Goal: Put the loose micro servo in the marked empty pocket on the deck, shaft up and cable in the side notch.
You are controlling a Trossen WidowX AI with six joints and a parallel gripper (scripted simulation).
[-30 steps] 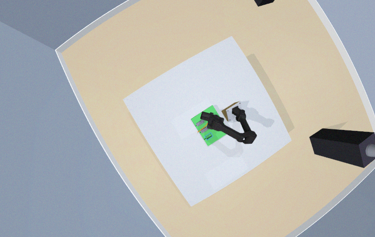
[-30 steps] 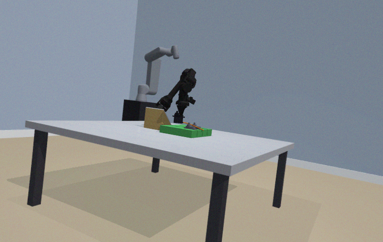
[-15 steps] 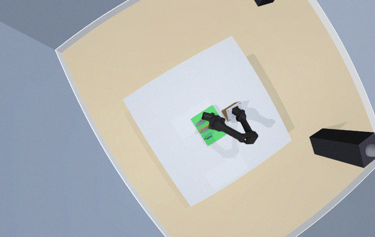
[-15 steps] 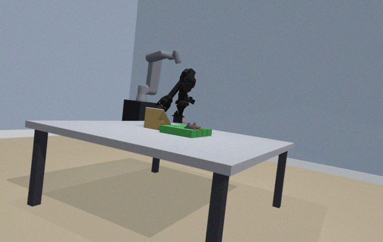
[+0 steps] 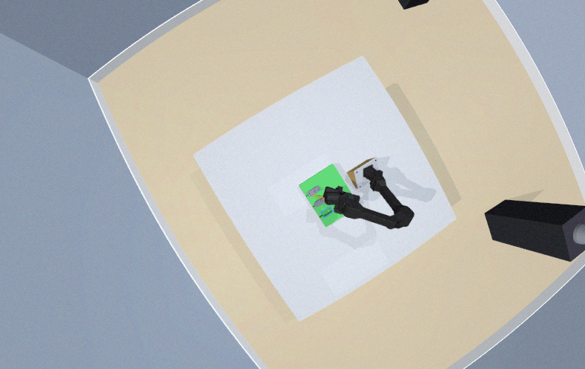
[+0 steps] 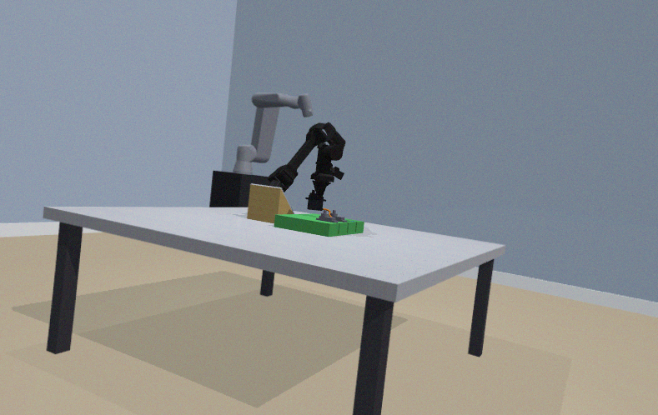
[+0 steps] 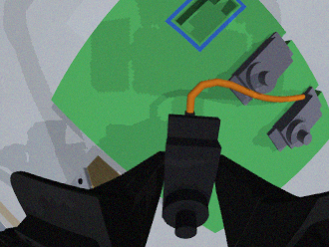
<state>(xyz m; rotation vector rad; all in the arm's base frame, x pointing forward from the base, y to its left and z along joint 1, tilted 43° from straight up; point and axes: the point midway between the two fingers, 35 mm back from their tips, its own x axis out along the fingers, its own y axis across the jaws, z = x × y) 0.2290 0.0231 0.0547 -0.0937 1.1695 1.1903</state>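
Observation:
My gripper (image 6: 315,196) (image 7: 190,159) is shut on the loose black micro servo (image 6: 314,204) (image 7: 191,134), held above the green deck (image 5: 332,174) (image 6: 300,224) (image 7: 110,55). Its output shaft (image 7: 185,226) points up toward the wrist camera. Its orange cable (image 5: 316,195) (image 6: 328,212) (image 7: 216,82) leaves the far end and bends right, across the view of the seated servos. The marked empty pocket (image 5: 326,212) (image 7: 205,27), outlined in blue, lies ahead of the servo at the top of the wrist view. The gripper hides the servo's body in the top view.
Two grey servos (image 5: 313,190) (image 7: 264,67) sit in the deck beside the pocket, their shafts standing up. A tan wedge-shaped mount (image 5: 353,179) (image 6: 265,202) (image 7: 102,171) with a white plate carries my arm's base beside the deck. Another grey arm (image 6: 265,128) stands behind the table (image 6: 192,237).

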